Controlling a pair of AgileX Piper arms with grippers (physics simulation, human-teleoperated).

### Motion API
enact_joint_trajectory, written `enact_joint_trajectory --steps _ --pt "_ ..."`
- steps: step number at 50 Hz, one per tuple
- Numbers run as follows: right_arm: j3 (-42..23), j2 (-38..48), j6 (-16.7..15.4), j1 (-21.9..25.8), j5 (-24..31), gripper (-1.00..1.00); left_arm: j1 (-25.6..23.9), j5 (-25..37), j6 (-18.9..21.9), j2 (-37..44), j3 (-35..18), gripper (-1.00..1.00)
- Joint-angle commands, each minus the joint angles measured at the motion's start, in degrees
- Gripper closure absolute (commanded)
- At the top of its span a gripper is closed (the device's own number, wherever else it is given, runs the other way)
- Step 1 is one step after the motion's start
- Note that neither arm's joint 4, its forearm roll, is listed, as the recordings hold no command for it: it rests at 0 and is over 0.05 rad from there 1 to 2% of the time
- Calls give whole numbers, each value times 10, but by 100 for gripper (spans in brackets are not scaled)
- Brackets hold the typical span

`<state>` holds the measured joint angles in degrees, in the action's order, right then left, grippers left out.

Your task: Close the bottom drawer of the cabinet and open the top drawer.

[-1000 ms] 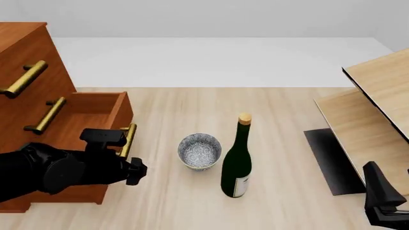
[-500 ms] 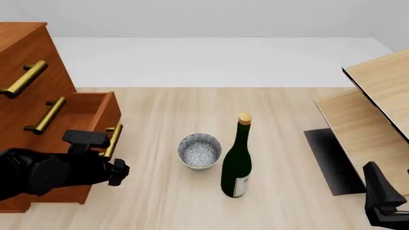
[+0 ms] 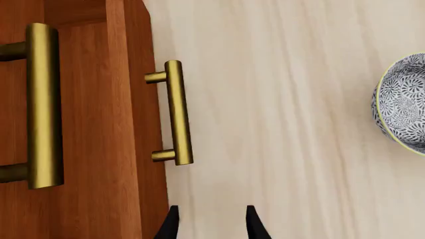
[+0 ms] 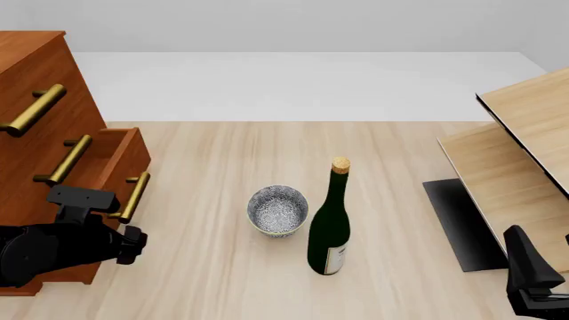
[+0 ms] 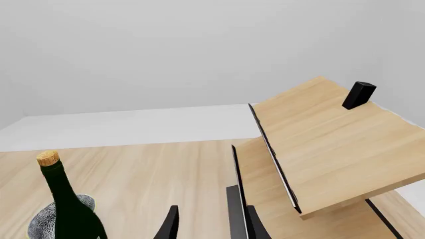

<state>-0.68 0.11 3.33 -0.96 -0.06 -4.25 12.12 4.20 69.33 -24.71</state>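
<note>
- Your cabinet [image 4: 40, 100] stands at the left edge of the tabletop [image 4: 222, 267] and carries three drawers, each with one brass bar handle.
- The bottom drawer [image 4: 120, 157] sticks well out from the cabinet face; its handle [image 4: 133, 197] is the nearest of the three.
- The top drawer [image 4: 36, 87] sits flush in the cabinet, shut, with its handle [image 4: 34, 110] untouched.
- Your left tool [image 3: 209, 221] is open: in its wrist view the two fingertips stand apart just short of the bottom drawer's handle, holding nothing.
- Your right tool [image 5: 209, 224] rests low at the right, well apart from the cabinet; its fingertips are parted and empty.
- One patterned bowl [image 4: 277, 210] and one dark green bottle [image 4: 330, 223] with a cork stand upright, just beside each other, mid-tabletop.
- Two pale wood boards [image 4: 524, 147] lie at the right.
</note>
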Motion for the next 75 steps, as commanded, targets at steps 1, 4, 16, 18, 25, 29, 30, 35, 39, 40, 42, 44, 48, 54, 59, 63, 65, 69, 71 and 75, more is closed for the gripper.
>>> enact_joint_trajectory --steps 1,4,16,18,25,29,30,35,39,40,42,44,48,54,59,63,65,69,71,75 --pt "0 0 0 -1 1 -100 43 -6 46 -28 19 -100" --pt "0 0 1 -1 1 -100 55 -9 58 -34 25 -100" --pt "0 2 4 -4 -1 -100 86 -51 99 -21 54 -100" --pt "0 2 5 -4 -1 -100 95 -59 108 -17 59 -100" --pt "0 2 6 -5 -1 -100 122 -68 135 -32 67 -100" --pt "0 3 6 -5 -2 -100 138 -80 160 -42 81 -100" --pt "0 3 6 -5 -2 -100 145 -84 169 -45 85 -100" --pt "0 3 7 -5 -2 -100 169 -98 198 -60 97 -100" --pt "0 2 6 -5 -1 -100 172 -104 197 -50 97 -100" --pt "0 2 6 -5 -1 -100 170 -104 201 -57 97 -100" --pt "0 2 6 -5 -1 -100 175 -106 200 -52 98 -100" --pt "0 2 7 -6 -1 -100 177 -108 200 -52 98 -100" --pt "0 2 6 -5 -1 -100 182 -111 209 -60 105 -100" --pt "0 2 6 -5 -1 -100 192 -114 215 -60 103 -100" --pt "0 3 7 -6 -2 -100 205 -115 224 -67 106 -100" --pt "1 2 6 -5 -2 -100 210 -112 226 -70 102 -100" --pt "1 2 6 -5 -2 -100 217 -113 231 -75 105 -100" --pt "1 2 6 -6 -2 -100 220 -116 232 -73 106 -100" --pt "1 2 5 -6 -2 -100 225 -116 234 -73 106 -100" --pt "0 2 6 -6 -1 -100 228 -115 234 -73 104 -100"
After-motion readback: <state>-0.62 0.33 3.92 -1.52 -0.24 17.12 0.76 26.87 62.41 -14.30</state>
